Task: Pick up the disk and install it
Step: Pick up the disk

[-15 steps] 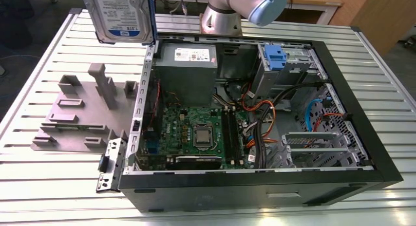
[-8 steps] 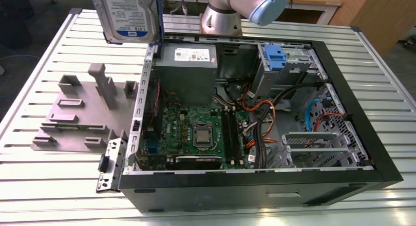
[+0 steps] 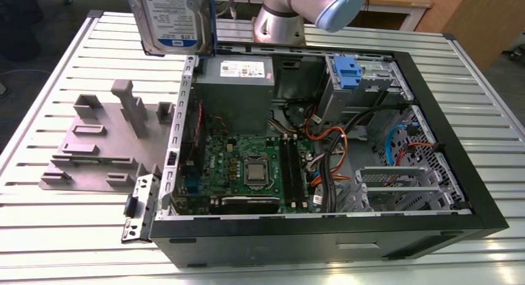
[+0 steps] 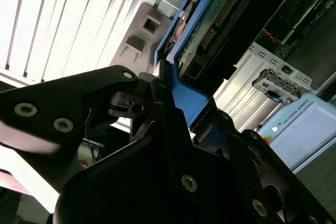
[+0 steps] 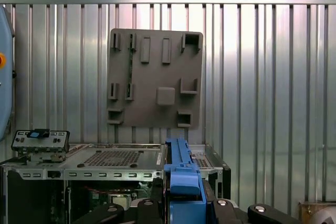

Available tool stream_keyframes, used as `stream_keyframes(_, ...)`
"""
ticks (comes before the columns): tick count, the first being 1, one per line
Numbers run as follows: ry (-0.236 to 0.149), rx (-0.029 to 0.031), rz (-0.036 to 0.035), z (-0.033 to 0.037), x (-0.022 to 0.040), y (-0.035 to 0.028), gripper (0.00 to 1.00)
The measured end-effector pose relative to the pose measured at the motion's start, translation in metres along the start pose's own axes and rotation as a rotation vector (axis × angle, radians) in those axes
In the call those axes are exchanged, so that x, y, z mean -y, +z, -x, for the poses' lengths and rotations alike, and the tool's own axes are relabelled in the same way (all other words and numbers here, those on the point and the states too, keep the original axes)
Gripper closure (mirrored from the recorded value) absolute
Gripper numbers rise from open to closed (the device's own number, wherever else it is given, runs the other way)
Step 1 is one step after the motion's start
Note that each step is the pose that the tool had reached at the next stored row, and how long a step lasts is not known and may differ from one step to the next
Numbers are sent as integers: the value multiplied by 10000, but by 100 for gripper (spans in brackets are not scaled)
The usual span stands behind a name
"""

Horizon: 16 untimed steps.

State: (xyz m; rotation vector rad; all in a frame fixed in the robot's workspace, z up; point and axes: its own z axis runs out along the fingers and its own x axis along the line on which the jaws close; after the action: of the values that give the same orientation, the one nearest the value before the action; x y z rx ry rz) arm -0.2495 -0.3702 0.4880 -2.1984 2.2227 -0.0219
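The gripper [image 4: 189, 111] is clamped on the disk [image 3: 172, 18], with black fingers [image 4: 163, 108] on either side of its blue-railed edge. Read on the exterior view, the disk hangs upright in the air at eleven o'clock from the middle of the open computer case [image 3: 459, 131], above the case's far corner and clear of it, label facing the camera. The robot arm [image 3: 303, 8] stands at twelve o'clock, behind the case.

Inside the case, a grey power supply [image 3: 233, 82] sits at eleven o'clock, just under the disk. A silver drive cage with a blue latch [image 3: 348, 73] is at one o'clock. The green motherboard [image 3: 238, 156] fills the part toward seven o'clock, and orange and black cables [image 3: 328, 144] run across the middle beside the cage. At nine o'clock, outside the case, a grey fixture plate [image 3: 98, 156] with upright pegs lies on the slatted metal table [image 3: 49, 64].

The exterior view gives the disk's label side. The second wrist view gives its other face, a green circuit board with a connector row, with the plate [image 4: 139, 27] and slats [image 4: 52, 14] beyond. The first wrist view meets the disk [image 5: 184, 174] edge-on as a blue strip between the gripper's [image 5: 184, 205] knuckles, with the case's rim [image 5: 115, 160] and the whole plate [image 5: 157, 77] past it
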Motion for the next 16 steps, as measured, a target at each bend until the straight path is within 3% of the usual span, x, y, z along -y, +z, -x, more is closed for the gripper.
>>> stream_keyframes(8, 0, 1, -7, 0, 142, 9, 64)
stream_keyframes(12, 0, -1, -6, -35, 166, 20, 64)
stream_keyframes(16, 2, 1, -9, -112, 174, 35, 64)
